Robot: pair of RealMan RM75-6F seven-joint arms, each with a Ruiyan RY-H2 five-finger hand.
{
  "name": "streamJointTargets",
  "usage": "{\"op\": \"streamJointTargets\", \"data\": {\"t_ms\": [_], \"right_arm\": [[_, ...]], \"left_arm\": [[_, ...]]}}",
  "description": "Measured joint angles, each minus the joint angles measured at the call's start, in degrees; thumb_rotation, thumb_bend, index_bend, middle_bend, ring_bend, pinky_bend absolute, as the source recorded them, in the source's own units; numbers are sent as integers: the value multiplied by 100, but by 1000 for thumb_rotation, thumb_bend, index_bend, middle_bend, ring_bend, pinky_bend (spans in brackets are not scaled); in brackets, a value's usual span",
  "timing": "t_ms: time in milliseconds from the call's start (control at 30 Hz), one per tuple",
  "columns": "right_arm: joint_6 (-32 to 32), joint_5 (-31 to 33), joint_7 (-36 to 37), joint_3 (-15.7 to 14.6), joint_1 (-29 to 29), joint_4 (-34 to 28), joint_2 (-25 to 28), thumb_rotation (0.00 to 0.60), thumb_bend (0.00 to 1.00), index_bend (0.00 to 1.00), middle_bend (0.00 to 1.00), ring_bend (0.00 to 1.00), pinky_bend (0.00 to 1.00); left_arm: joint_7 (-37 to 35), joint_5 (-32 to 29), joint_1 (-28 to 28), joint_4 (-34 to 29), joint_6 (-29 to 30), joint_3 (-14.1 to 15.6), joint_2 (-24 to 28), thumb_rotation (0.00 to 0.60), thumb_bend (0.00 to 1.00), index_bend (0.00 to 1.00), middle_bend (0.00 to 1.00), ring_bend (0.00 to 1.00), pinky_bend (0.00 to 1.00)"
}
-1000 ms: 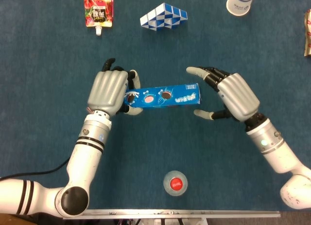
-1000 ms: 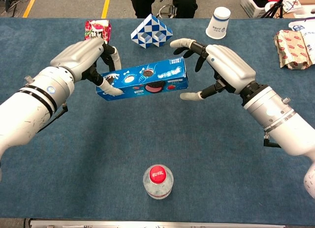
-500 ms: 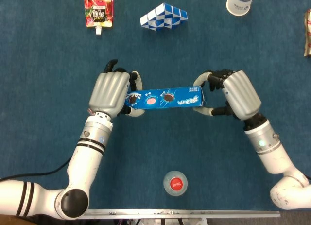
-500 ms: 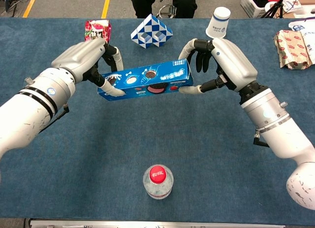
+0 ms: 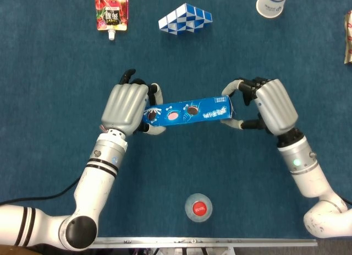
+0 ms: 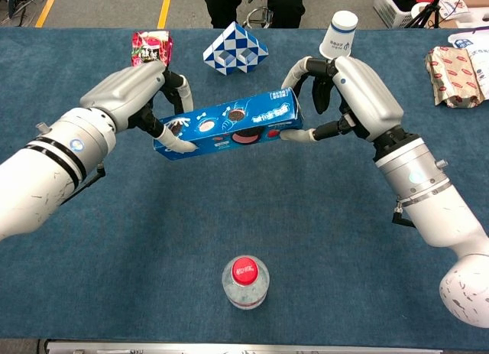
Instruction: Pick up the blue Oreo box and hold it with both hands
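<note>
A blue-covered table (image 5: 49,73) carries the scene, its near edge running along the bottom of both views. Above the middle of that table, the two white robot arms meet on a blue Oreo box (image 5: 187,110) held clear of the cloth, its long side running left to right and its right end tilted slightly up in the chest view.

The left hand (image 5: 127,104) grips the box's left end, fingers wrapped over the top and far side with the thumb curled under the near edge. The right hand (image 5: 269,103) clamps the right end, fingers hooked over the top corner and the thumb pressing the near lower edge. Both hands are closed on the box; neither touches the table.

Toward the far edge, near the middle, lies a blue-and-white folded snake puzzle (image 5: 185,18). A white paper cup (image 5: 271,3) stands upside down near the far right corner, partly cut off in the head view. At the right edge a crinkled snack packet (image 6: 455,76) lies flat, with the corner of a white package just beyond it. A red drink pouch (image 5: 111,11) lies toward the far left, spout pointing to the near side. Close to the near edge, around the middle, stands a clear bottle with a red cap (image 5: 198,207), well apart from both arms.
</note>
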Motion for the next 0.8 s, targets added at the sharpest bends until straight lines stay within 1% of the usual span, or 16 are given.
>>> {"op": "streamJointTargets", "data": {"t_ms": [133,200,300,567,633,733,767,800], "right_arm": [[9,6,-1,3,-2,11,-7,600,157,672,702,716,638],[14,8,-2,4,-3,12,-8,600,160,676,704,719,638],[30,11,0,13,-3,9,-10,600,163,677,705,720,638],[43,18,-7,12,-8,-8,5,600,167,677,707,720,638],[47,20,-5,12,-10,-12,12,600,167,677,707,720,638],[50,17,-3,7,-13,-12,25,600,167,678,707,721,638],[52,14,-3,3,-14,-12,29,600,167,678,707,721,638],[53,13,-5,1,-14,-12,32,600,167,678,707,721,638]], "left_arm": [[-20,23,5,7,-16,16,16,600,60,451,461,312,101],[-28,36,9,8,-21,25,26,600,60,408,389,310,101],[-41,25,19,-8,-37,36,69,600,60,373,307,305,101],[-21,-6,39,-30,-61,81,192,600,60,316,230,283,101],[33,-61,36,-41,-70,102,237,600,60,269,183,255,102],[114,-189,25,-71,-96,135,309,600,60,155,68,180,101],[136,-219,21,-79,-101,141,323,600,60,101,26,142,101],[191,-279,11,-93,-109,155,351,600,60,59,6,112,100]]}}
